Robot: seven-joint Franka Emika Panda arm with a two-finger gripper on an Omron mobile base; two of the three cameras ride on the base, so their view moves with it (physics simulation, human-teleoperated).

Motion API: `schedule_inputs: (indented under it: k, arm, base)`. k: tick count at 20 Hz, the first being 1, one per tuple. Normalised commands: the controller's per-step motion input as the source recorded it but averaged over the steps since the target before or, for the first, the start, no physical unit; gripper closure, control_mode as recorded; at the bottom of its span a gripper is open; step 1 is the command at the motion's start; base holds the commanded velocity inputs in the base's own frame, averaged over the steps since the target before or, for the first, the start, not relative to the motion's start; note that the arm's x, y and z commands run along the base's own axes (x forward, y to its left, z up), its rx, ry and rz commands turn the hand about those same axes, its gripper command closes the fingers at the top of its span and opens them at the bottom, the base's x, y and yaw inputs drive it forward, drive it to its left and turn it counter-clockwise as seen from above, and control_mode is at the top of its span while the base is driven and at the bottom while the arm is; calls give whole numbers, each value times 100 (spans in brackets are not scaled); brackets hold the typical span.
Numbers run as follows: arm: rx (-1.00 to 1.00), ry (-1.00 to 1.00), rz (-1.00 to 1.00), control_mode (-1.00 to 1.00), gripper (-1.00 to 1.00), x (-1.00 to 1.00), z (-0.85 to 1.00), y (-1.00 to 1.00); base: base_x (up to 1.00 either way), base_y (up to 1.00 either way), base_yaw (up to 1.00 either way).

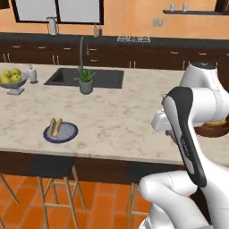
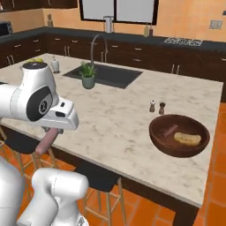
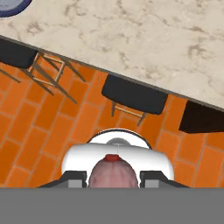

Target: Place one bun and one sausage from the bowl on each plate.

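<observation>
Claw (image 2: pixel 49 132) clamped on sausage (image 2: pixel 46 140) (right base view); left base view shows bun (image 1: pixel 55 127) on blue-grey plate (image 1: pixel 67 133).

White glossy Franka arm (image 1: pixel 188 134), rounded tubular links, dark charcoal joint bands and a long black inlay on the forearm, round dark joint cap with small pale marking (image 2: pixel 43 105), grey disc topping one joint, boxy white hand housing (image 2: pixel 64 117)

Pink sausage (image 2: pixel 47 140) in end effector (image 3: pixel 111 177) (hanging), bun (image 1: pixel 55 127) on blue-grey plate (image 1: pixel 67 134)
</observation>
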Motion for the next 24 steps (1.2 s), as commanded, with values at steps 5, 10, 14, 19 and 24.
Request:
schedule_inputs:
  k: [5, 10, 14, 19, 24]
  arm:
    - [0, 0, 0, 100, 100, 0, 0, 0]
    - [0, 0, 0, 100, 100, 0, 0, 0]
    - [0, 0, 0, 100, 100, 0, 0, 0]
    - [0, 0, 0, 100, 100, 0, 0, 0]
    - [0, 0, 0, 100, 100, 0, 0, 0]
  base:
    - [0, 100, -62]
    - [0, 100, -34]
    - [0, 100, -13]
    - [12, 98, -6]
    - [37, -5, -1]
